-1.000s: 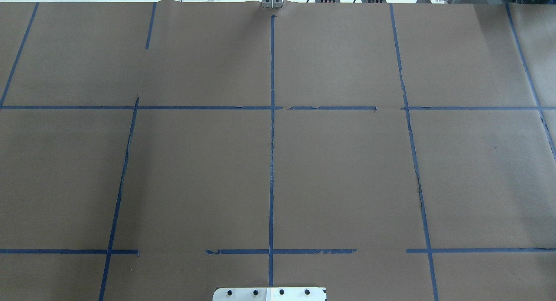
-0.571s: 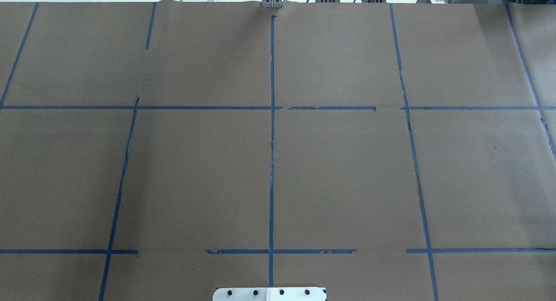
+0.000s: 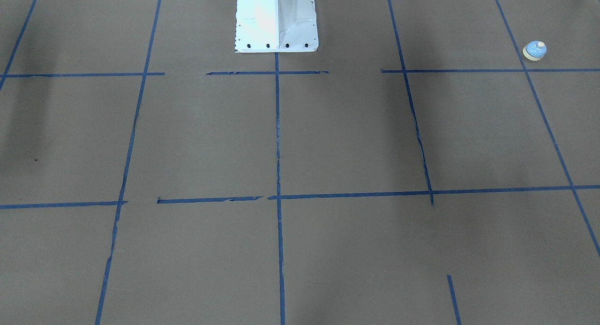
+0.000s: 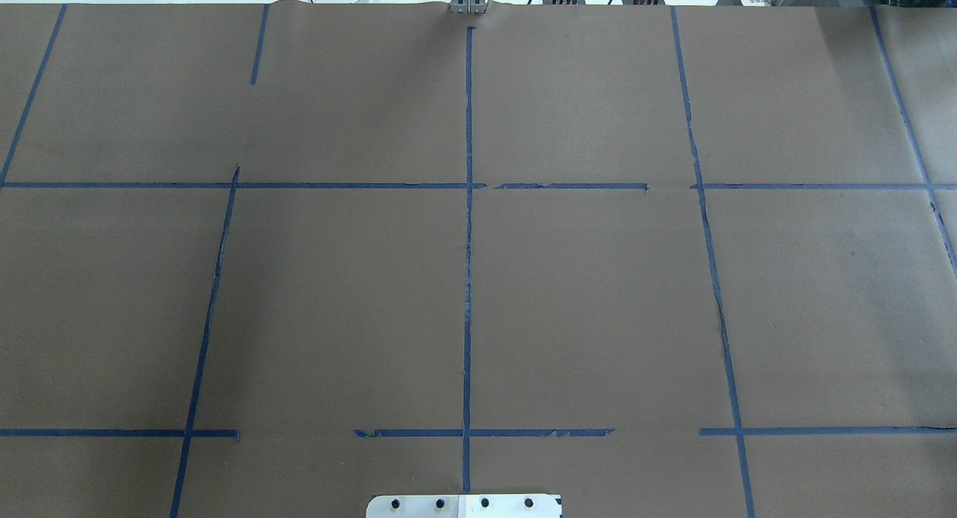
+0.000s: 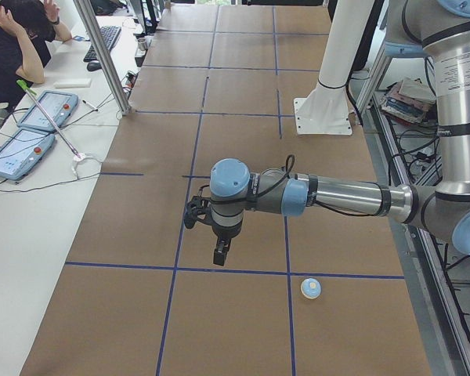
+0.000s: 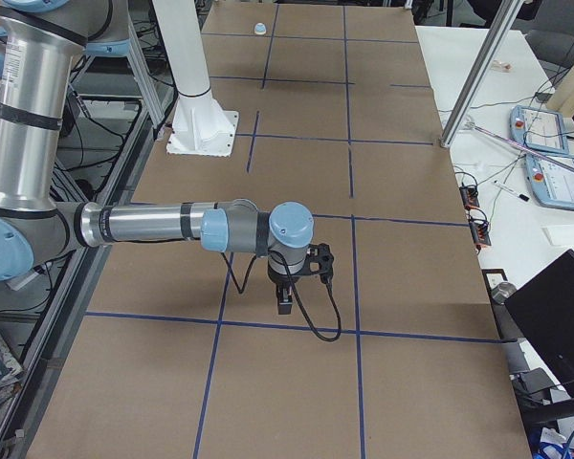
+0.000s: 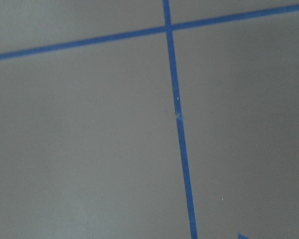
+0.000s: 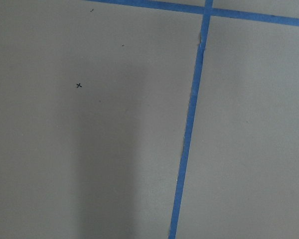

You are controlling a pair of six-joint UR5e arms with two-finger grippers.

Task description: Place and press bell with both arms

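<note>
Tabletop (image 4: pixel 598 294): you see brown paper gridded with blue tape (image 4: pixel 468 279).
Pedestal (image 3: pixel 276 20): white, on the tabletop.
Left claw (image 5: pixel 219 254): hangs left of the pedestal; you cannot tell its opening.
Right claw (image 6: pixel 284 304): hangs right of the pedestal; opening equally unclear.
Bell (image 3: pixel 534 50): upright, well left of the pedestal, near the left claw, not touching.

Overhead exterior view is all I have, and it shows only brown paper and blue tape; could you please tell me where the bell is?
Observer: The small round bell with a light-blue dome and cream base stands on the brown paper at the end on the robot's left, outside your frame.
Operator: Thank you; is either arm on it?
Observer: No. The black skeletal left hand hangs above the paper, apart from the bell.
Operator: And the other one?
Observer: The black right hand hangs toward the robot's right, far from the bell; I cannot tell whether either is open.
</note>
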